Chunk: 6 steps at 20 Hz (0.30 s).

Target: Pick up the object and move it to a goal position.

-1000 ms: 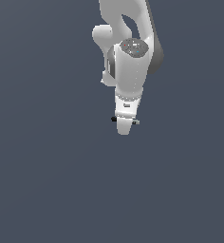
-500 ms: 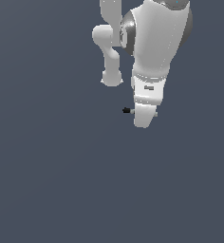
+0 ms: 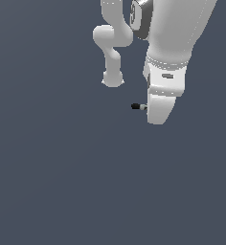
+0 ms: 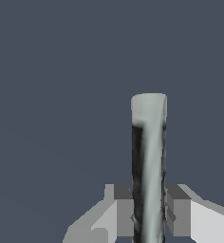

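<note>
The object (image 3: 138, 106) is a tiny short rod with a black tip, sticking out sideways toward the exterior view's left from under the white hand. My gripper (image 3: 151, 108) is mostly hidden there behind the hand's own body. In the wrist view the object (image 4: 149, 161) is a pale grey-white rod with dark streaks, standing between the two grey fingers (image 4: 123, 211). Both pads press against its sides, so my gripper (image 4: 149, 211) is shut on it. The rod hangs above the plain dark floor.
The big white arm (image 3: 172, 43) fills the upper part of the exterior view, and its base column (image 3: 112, 76) stands further back. Everything else is a flat dark grey-blue floor (image 3: 62, 182).
The hand has moved toward the exterior view's right and nearer the camera, looming larger, with the rod carried along in its grip.
</note>
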### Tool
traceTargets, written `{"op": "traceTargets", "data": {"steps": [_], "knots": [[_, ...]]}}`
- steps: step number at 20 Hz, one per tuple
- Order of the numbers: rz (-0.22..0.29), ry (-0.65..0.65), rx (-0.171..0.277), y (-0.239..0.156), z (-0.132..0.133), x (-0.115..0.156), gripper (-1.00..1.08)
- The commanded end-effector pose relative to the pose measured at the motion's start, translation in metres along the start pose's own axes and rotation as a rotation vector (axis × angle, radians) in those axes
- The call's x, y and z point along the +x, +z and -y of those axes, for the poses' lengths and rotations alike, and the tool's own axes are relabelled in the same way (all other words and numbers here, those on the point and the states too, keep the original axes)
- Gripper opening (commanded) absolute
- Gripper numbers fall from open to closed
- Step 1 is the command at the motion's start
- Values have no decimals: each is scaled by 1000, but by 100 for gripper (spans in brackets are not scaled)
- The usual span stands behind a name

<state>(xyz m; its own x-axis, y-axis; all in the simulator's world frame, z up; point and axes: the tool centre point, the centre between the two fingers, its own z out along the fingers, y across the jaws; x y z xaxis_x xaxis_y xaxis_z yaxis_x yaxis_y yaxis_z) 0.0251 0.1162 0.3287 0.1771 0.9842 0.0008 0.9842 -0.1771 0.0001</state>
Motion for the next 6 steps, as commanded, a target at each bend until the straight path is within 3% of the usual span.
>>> {"op": "traceTargets", "data": {"steps": [1,6], "knots": [[0,1,0,-5,-2,3,-100],[1,0,0,-8,-3,5,-100]]}}
